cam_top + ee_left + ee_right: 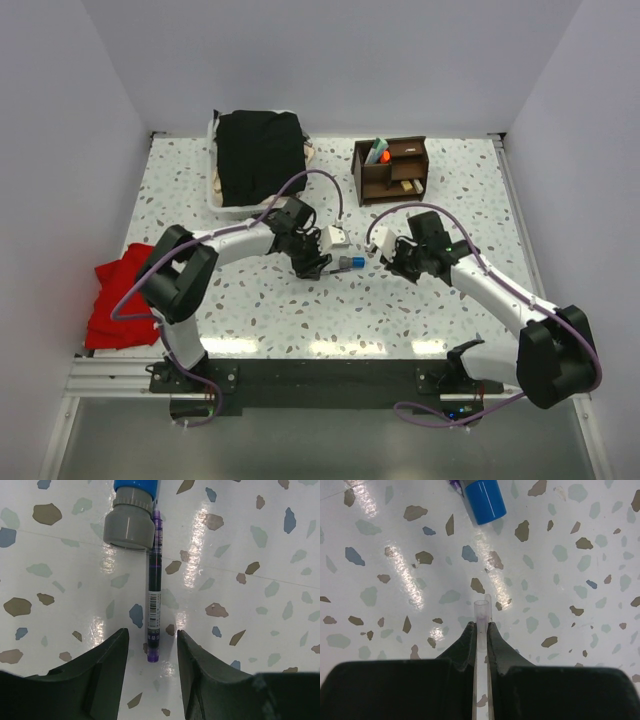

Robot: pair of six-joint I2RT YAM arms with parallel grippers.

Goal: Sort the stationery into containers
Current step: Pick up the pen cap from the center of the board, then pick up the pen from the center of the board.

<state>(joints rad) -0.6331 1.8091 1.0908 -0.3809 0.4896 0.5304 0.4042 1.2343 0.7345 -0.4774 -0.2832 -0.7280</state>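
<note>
Only the overhead view takes in the whole speckled white counter (250, 320). The dark brown wooden desk organiser (372, 186) stands at the far side, right of centre, with orange and pale green items upright in its far left compartment. A black cloth (260, 150) lies heaped over a white tray (214, 200) at the far left, and a red cloth (118, 300) sits at the counter's left edge. From above, both arms meet mid-counter, well apart from the organiser. A stubby blue cylinder with a grey cap (350, 262) lies between them, and the jaws are too small to read there.

The left wrist view shows a thin purple pen with a barcode label (154, 590). It lies flat on the counter, its far end just past the grey cap. The left gripper (152, 649) straddles the pen's near end. Its jaws stand apart, with a strip of counter showing on either side of the barrel, so nothing is gripped.

The right wrist view shows the right gripper (481, 626) with its jaws pressed together on a thin clear plastic tube (481, 607). The tube's open end pokes out just past the tips. At the top of that view are the cylinder's blue end and a sliver of purple beside it.
</note>
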